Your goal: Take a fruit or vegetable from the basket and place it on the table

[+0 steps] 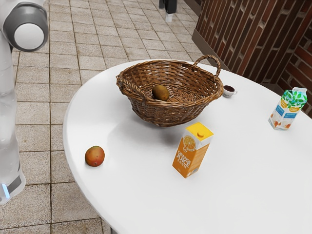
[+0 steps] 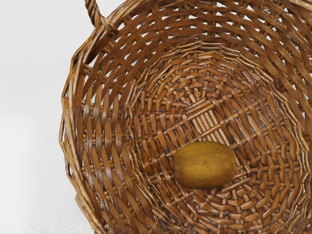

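Note:
At the exterior view's top edge, the black gripper (image 1: 169, 7) is partly in view, high above the table; whether it is open or shut cannot be told. The brown wicker basket (image 1: 145, 109) stands on the white table (image 1: 131, 195) with a brownish kiwi (image 1: 160, 92) inside. Seen from above in the wrist view, the basket (image 2: 73, 122) has the oval, yellow-brown kiwi (image 2: 204, 165) lying on its woven floor, off the centre. A red-green mango (image 1: 94, 156) rests on the table near its edge, at the exterior view's left, outside the basket.
An orange juice carton (image 1: 191, 150) stands in front of the basket. Beside the basket's looped handle (image 1: 208, 57) is a small cup (image 1: 228, 91) of dark contents. Another carton (image 1: 287, 109) stands at the exterior view's right.

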{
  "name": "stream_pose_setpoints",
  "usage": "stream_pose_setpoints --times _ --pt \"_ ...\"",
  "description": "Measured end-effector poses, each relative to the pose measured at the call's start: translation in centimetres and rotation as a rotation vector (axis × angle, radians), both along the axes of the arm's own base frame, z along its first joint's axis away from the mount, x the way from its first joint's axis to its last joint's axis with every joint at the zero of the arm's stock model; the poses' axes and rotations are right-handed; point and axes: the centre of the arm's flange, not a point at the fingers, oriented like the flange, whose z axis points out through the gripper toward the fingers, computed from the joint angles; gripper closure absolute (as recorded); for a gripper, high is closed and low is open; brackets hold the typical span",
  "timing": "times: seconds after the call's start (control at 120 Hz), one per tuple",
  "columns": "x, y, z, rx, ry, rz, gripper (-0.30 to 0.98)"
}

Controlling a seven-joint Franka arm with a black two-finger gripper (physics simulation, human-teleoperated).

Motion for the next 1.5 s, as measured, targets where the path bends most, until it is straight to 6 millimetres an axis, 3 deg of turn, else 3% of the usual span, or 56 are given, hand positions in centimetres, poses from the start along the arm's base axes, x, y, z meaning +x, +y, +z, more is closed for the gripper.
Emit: stream_pose_setpoints --times 0.133,0.2,0.333,0.483,0.717,0.825,0.933,1.058,1.125,1.308,1.392,1.5 --pt "-0.2 -0.7 -0.3 0.022 0.045 -0.003 0.0" --pt "0.8 -1.1 -2.0 0.022 0.111 -0.002 0.0" --pt "1.3 -3.6 -3.3 0.014 0.183 -0.038 0.0" --pt "0.6 -5.6 -3.8 -0.025 0.234 0.11 0.0" --pt "0.8 -3.3 -5.1 -0.077 0.224 0.534 0.0" --pt "-0.4 -3.0 -8.3 -0.134 0.23 0.723 0.0" --pt "-0.2 -1.9 -9.5 -0.175 0.172 0.88 0.0" --pt "0.5 -1.1 -9.6 -0.162 0.081 0.977 0.0" --pt "1.0 -1.5 -9.6 -0.154 0.036 1.003 0.0" --pt "2.8 -3.3 -11.8 -0.192 -0.015 1.138 0.0" --pt "3.3 -2.7 -13.2 -0.218 -0.01 1.223 0.0" --pt "3.0 -0.6 -15.0 -0.26 0.007 1.368 0.0"
